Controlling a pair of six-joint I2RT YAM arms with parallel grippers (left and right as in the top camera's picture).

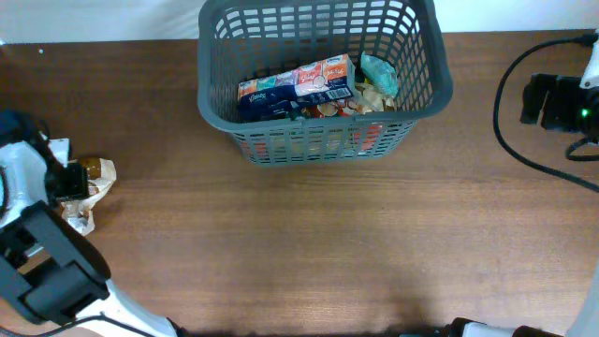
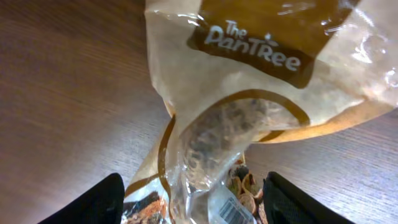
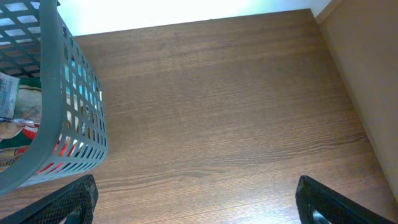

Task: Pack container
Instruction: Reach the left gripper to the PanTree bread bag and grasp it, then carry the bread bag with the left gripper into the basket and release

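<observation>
At the left edge of the tabletop, left gripper with fingers either side of a Pan Tree snack bag, bag's length running straight out from the wrist; cannot tell whether pinching it or merely straddling it. For the grey shopping basket, look well off to the right, against the middle of the far edge, long side along that edge, Kleenex tissue pack and other packets already inside. Seems a carry rightward and away for the left arm, despite the right gripper, spread wide and empty, near the basket's right end.
</observation>
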